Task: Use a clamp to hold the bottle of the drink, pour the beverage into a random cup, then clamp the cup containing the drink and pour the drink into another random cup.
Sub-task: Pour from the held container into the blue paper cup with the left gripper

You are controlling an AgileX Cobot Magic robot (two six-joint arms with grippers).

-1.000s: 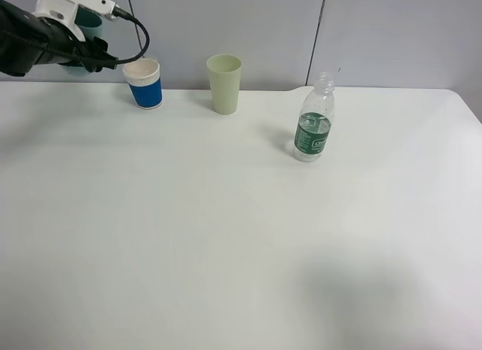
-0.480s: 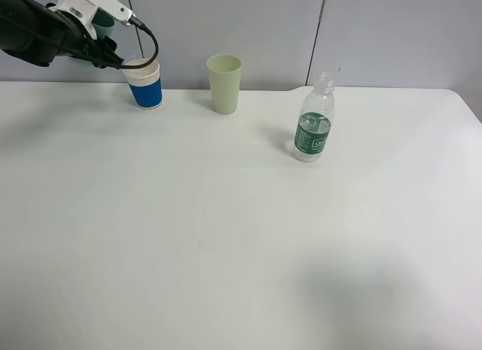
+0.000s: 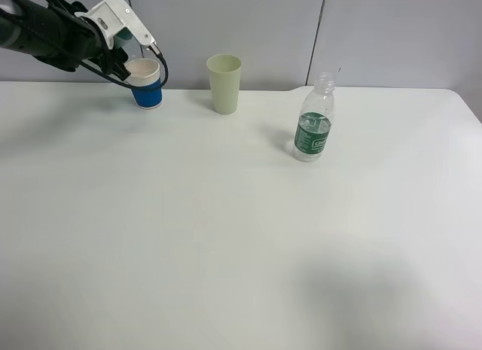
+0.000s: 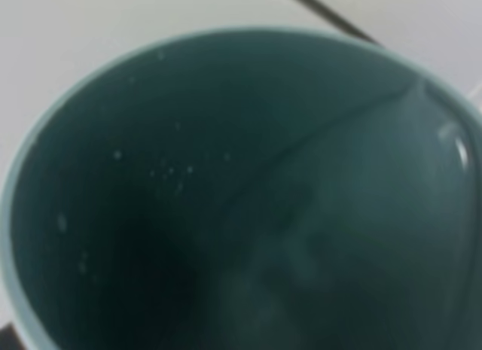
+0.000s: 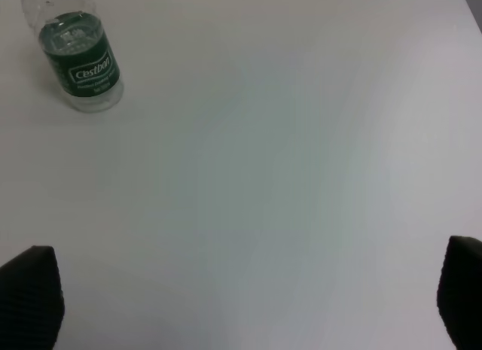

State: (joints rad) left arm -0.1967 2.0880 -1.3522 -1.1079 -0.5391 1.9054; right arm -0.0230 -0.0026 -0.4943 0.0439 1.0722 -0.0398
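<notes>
At the back left, my left gripper is shut on the teal cup containing the drink, tilted right above the blue-and-white cup. The arm hides most of the teal cup in the high view. In the left wrist view its dark inside fills the frame, with droplets on the wall and a faint curved edge of liquid. The bottle of the drink stands upright at the right, its cap off, and also shows in the right wrist view. My right gripper hangs open over bare table, away from the bottle.
A pale green tapered cup stands at the back, between the blue-and-white cup and the bottle. The white table ends at a grey wall behind the cups.
The left arm has swung right and tipped over, bringing the teal cup from behind and left of the blue-and-white cup to right above its rim. Bottle and pale green cup have not moved.
</notes>
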